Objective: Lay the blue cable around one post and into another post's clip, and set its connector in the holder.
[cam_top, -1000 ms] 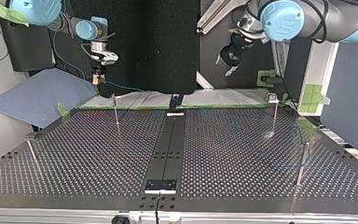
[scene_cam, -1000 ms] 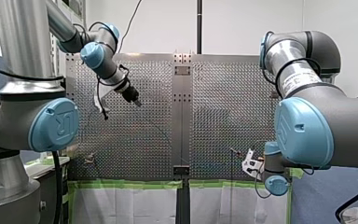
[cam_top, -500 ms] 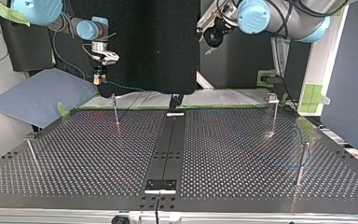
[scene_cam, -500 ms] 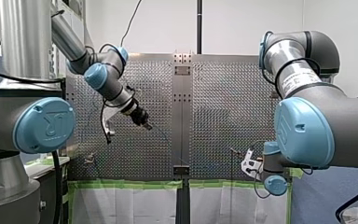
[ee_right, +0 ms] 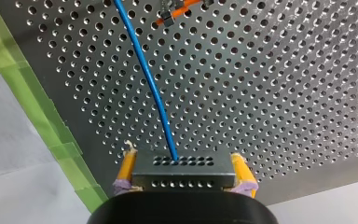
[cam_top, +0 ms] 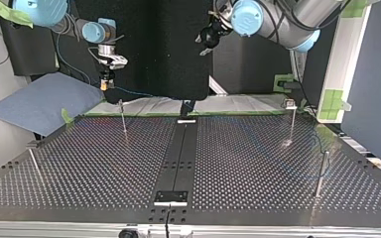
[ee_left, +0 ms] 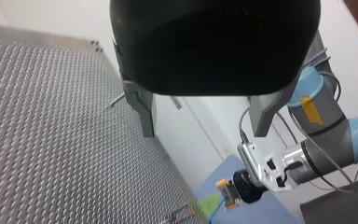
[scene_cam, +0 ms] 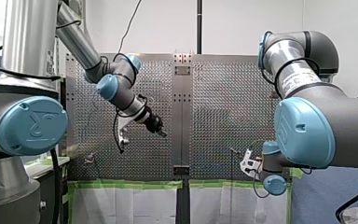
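The robot's right gripper (ee_right: 182, 178), with yellow pads (ee_right: 127, 170), is clamping the dark grey perforated connector block (ee_right: 184, 167) near the green-taped edge of the perforated metal table (ee_right: 284, 93), with the thin blue cable (ee_right: 147, 79) trailing away. The left gripper (ee_left: 204, 116) is hanging empty, metal fingers (ee_left: 142, 109) apart.

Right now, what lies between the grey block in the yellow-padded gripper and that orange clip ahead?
In the right wrist view, only the blue cable, running from the connector over bare perforated table and passing beside the orange clip.
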### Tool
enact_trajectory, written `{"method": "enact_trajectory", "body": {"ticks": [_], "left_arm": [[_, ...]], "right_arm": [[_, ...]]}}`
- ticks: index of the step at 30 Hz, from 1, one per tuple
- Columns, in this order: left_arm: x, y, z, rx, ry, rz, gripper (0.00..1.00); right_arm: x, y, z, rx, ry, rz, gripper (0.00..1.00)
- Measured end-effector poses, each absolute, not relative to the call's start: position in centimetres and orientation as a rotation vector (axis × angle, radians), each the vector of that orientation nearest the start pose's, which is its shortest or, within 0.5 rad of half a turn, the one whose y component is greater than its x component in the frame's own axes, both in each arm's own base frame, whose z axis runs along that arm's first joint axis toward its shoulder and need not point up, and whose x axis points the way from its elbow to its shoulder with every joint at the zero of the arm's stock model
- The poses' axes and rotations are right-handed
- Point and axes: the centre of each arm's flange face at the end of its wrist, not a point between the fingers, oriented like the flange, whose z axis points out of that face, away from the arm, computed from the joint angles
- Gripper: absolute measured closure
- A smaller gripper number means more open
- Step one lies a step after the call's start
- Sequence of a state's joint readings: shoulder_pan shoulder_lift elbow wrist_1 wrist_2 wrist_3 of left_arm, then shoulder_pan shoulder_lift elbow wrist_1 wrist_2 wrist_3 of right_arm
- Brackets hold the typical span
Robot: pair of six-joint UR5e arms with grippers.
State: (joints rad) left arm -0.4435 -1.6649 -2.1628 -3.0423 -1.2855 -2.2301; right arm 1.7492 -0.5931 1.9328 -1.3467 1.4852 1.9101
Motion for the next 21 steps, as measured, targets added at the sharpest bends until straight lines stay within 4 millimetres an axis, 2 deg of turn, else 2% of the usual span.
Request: {"method": "enact_trajectory", "body": {"ticks": [6,21], "left_arm": [[27.5,-32.7,19.6,0.013,2.241,-0.94,0.0],[29.8,-33.5,15.2,0.14,2.2,-0.869,0.0]], "right_arm": [[23.7,-50.8,-8.1,1.259,-1.344,1.64,1.0],[23.9,-50.9,-8.0,1.263,-1.341,1.638,1.0]]}}
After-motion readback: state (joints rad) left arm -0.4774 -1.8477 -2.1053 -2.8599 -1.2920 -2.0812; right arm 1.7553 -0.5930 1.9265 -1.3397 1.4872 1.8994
